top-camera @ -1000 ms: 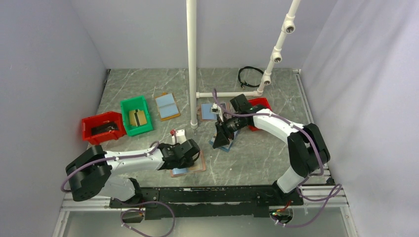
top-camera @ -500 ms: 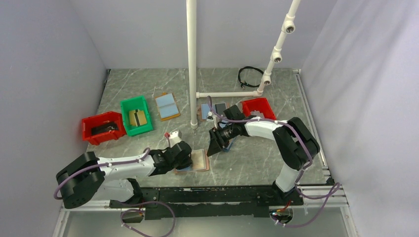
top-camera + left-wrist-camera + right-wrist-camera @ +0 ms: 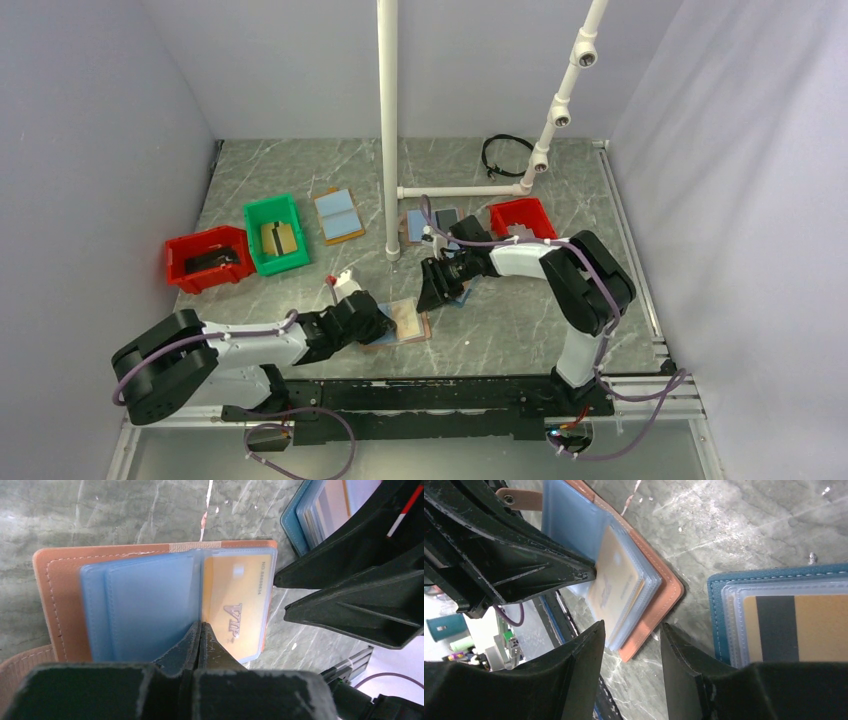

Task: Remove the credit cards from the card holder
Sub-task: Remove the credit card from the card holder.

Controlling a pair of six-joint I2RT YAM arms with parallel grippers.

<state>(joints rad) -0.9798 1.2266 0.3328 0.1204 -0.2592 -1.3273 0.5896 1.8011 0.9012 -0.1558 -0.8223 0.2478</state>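
Spotting the tan-rimmed, blue-lined bifold card holder (image 3: pixel 415 223) lying flat at two o'clock from the upright white plastic pipe (image 3: pixel 389 150), showing one dark grey plastic credit card (image 3: pixel 447 218). Finding, toward six o'clock, a second tan-rimmed holder (image 3: pixel 50 580) showing a gold card (image 3: pixel 237 605). Catching the left gripper (image 3: pixel 201 625) clenched at its sleeve fold, the right gripper (image 3: pixel 631 630) hanging released over its corner.

gold card (image 3: pixel 235 605), centre: large slanted "VIP", lying sideways in the left wrist view
gold card, along one edge: small print line starting "NO.", the characters after it too blurred to read
gold card, right wrist view: faint marks, unreadable
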